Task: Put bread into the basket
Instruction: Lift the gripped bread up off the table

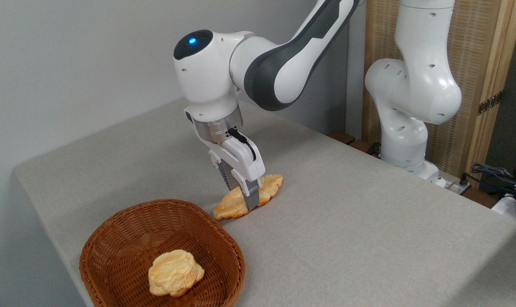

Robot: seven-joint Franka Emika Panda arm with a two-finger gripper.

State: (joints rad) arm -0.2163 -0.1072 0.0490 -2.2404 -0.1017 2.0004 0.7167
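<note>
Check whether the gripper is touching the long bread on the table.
Touching. The camera view shows the gripper down over the middle of the bread, one grey finger pressed against its near side. The bread lies on the table, outside the basket.

A grey table (347, 221) is shown, on which the basket (112, 238) and, just beyond it, the bread (230, 207) are supported.

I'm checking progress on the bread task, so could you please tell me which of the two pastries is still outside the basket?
The long, leaf-shaped bread on the table, under the hand; the rounder bun lies in the basket.
</note>
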